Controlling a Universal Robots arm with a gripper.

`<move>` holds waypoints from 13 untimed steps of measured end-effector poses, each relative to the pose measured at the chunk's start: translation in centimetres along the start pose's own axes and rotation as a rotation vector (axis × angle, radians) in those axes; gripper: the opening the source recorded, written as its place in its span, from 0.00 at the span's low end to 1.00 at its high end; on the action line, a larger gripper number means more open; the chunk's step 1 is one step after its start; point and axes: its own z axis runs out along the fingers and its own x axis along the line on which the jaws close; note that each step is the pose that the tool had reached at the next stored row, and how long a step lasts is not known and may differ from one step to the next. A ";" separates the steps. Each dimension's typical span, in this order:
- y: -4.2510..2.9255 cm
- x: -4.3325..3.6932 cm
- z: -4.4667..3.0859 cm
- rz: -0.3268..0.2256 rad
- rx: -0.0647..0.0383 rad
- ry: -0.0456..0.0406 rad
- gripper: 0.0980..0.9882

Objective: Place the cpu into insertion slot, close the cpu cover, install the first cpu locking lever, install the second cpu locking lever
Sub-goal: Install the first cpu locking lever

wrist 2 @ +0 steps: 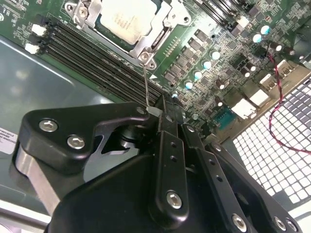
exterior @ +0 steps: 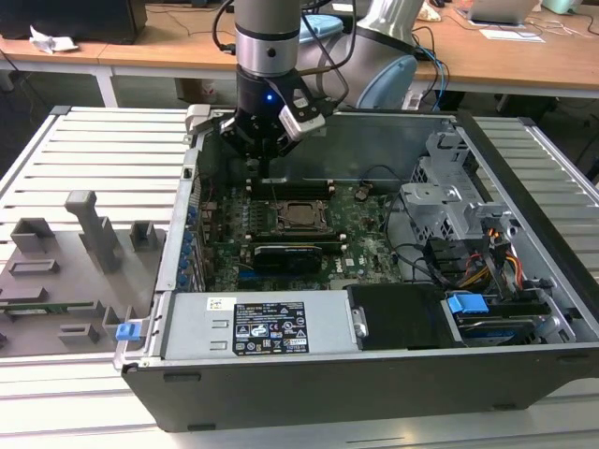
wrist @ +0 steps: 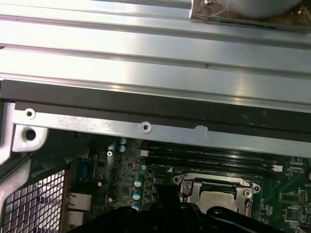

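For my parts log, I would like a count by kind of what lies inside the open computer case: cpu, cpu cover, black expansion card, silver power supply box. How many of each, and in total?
cpu: 1
cpu cover: 1
black expansion card: 1
silver power supply box: 1
Total: 4

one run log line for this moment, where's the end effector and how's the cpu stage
end effector: on thin locking lever | cpu: seated in insertion slot | cpu cover: closed
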 end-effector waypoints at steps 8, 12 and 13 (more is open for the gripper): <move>-0.04 -0.41 0.00 0.000 0.000 -0.0001 0.01; -0.07 -0.65 0.00 0.000 0.000 -0.0001 0.01; -0.07 -0.71 -0.01 0.000 0.000 -0.0001 0.01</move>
